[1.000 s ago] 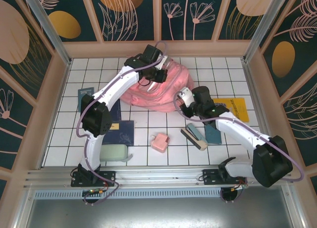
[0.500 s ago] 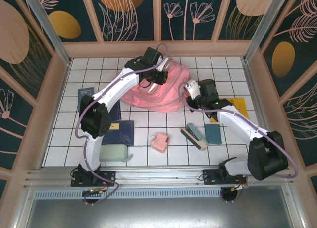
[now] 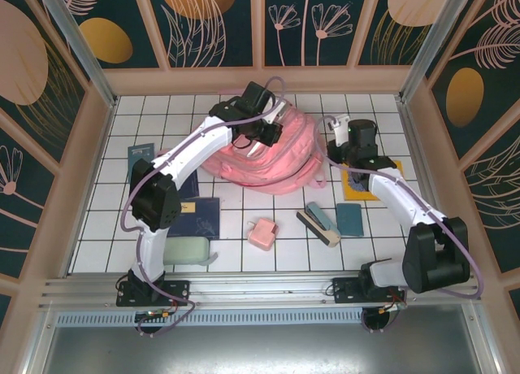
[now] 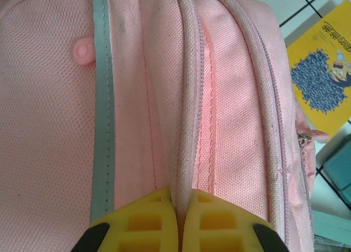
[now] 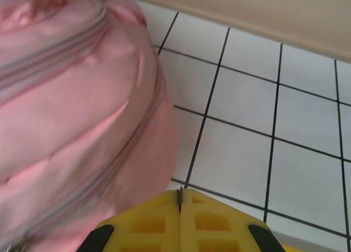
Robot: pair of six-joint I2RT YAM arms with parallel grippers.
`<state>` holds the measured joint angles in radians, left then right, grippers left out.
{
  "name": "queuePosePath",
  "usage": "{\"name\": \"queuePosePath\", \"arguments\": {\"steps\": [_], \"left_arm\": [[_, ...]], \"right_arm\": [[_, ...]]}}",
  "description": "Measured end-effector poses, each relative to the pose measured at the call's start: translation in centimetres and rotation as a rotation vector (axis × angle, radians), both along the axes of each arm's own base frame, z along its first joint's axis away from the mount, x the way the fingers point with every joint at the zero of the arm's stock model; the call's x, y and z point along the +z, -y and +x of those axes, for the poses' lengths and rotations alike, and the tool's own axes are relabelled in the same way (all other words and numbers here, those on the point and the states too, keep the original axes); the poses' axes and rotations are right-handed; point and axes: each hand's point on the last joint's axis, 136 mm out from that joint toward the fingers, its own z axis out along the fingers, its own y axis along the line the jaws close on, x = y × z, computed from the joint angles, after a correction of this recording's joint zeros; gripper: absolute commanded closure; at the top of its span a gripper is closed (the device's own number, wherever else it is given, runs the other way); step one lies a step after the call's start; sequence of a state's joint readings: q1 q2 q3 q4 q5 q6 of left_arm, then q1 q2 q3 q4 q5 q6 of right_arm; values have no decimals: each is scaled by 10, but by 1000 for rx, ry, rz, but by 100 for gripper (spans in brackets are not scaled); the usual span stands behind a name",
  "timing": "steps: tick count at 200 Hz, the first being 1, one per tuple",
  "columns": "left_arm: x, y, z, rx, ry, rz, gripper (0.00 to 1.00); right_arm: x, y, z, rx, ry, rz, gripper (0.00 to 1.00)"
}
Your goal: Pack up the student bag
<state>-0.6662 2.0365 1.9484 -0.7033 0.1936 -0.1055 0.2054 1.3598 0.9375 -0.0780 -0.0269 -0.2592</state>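
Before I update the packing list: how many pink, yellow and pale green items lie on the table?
Pink: 2 (student bag, small box)
Yellow: 1 (book)
Pale green: 1 (pouch)
Total: 4

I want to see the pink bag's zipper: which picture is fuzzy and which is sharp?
Left wrist view: sharp, the student bag's weave and zipper show clearly. Right wrist view: the bag looks smeared, the white tiles crisper. Top view: clear and evenly lit.
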Motion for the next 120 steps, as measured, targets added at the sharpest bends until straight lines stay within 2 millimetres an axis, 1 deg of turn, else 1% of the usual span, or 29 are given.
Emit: {"name": "queuePosePath", "arguments": {"steps": [21,36,47,54,68,85,103,120], "left_arm": [[2,2,-5,-10,7,9,100],[1,3,-6,-10,16,20,100],[1,2,-5,-7,22,27,100],[1,2,-5,-5,26,30,100],[4,-1,-4,-2,39,37,100],[5,-7,-6,-1,60,58,100],[4,-19,-15,-18,90,85,100],[1,-31,-28,-45,113,106,100]], "right_arm": [[6,1,6,-2,9,34,100],[8,-7,4,22,0,77,100],[9,-15,-1,43,-6,103,95],[9,-21,-6,62,-9,113,93],[9,-34,-24,102,-26,127,90],[13,-51,-49,157,-45,120,81],[21,-67,-72,223,-46,95,72],[23,-72,-89,268,-57,64,62]]}}
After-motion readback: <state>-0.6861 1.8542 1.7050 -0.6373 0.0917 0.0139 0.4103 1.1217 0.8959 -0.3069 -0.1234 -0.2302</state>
